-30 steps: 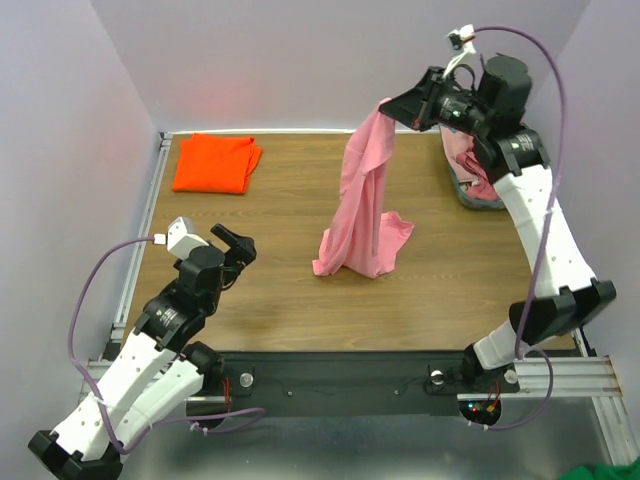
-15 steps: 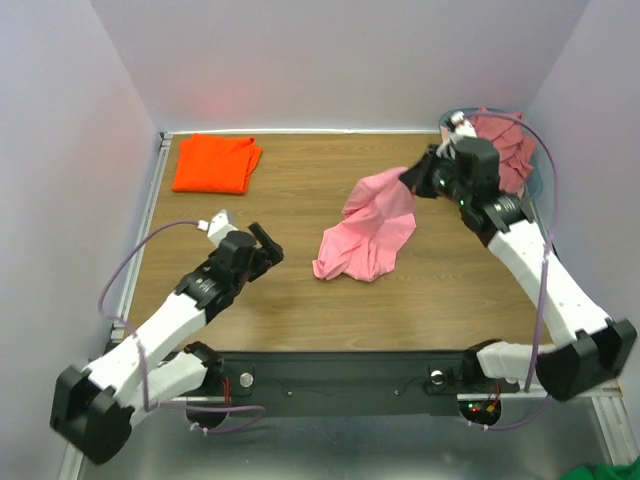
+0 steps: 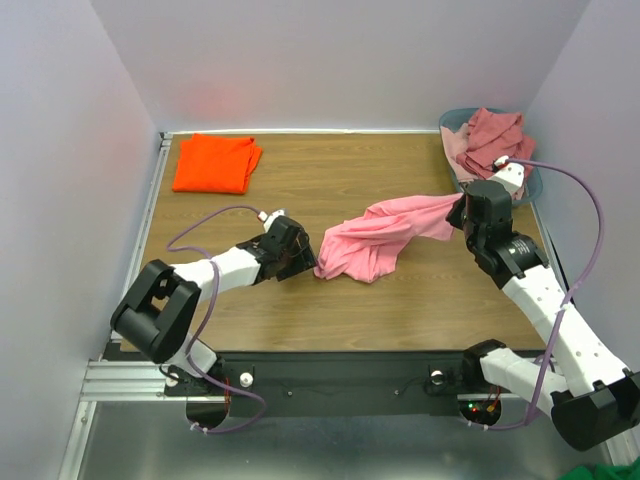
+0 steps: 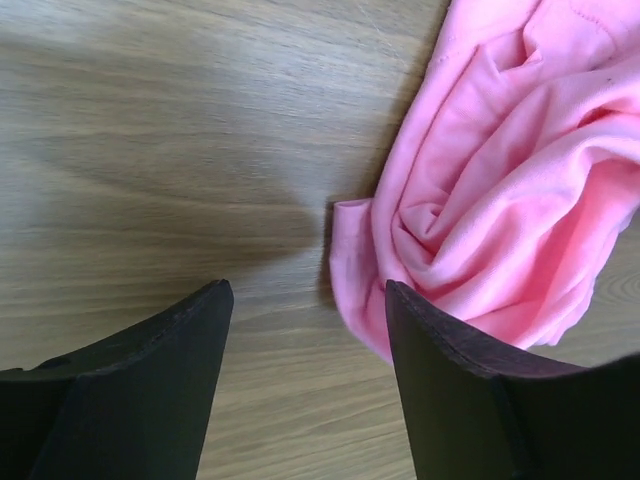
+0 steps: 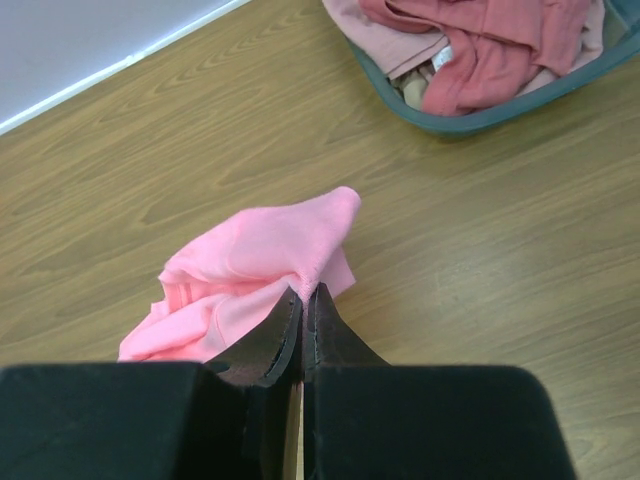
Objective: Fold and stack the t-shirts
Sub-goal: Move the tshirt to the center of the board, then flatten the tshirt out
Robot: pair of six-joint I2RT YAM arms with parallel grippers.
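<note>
Pink cotton, soft and heavily creased: the pink t-shirt (image 3: 375, 240) lies partly on the wooden desk (image 3: 400, 300) as a long rumpled band stretched between the two hands. One end is pinched in the right hand (image 3: 462, 212), whose black fingers are pressed together on a fold of the cloth. In the right wrist view (image 5: 302, 300) the fabric (image 5: 250, 275) fans out just ahead of the fingertips and a little to their left, with a rounded lobe held up above the wood. The other end is bunched into loose, swirling folds (image 4: 500, 180) in front of the left hand (image 3: 300, 255). That hand's fingers are spread apart (image 4: 305, 290) and hold nothing, and the nearest curl of cloth lies just beyond the gap, closer to the right finger.

Beyond the right hand and to its right stands a grey-blue plastic tub (image 5: 470, 122) with a rounded rim (image 3: 446, 124). It holds a tumbled heap of dusty-rose shirts (image 3: 495, 135), with paler pink cloth among them (image 5: 500, 50). Well away from the left hand, at the far corner of the desk, an orange-red t-shirt (image 3: 215, 163) lies folded into a flat, neat rectangle.
</note>
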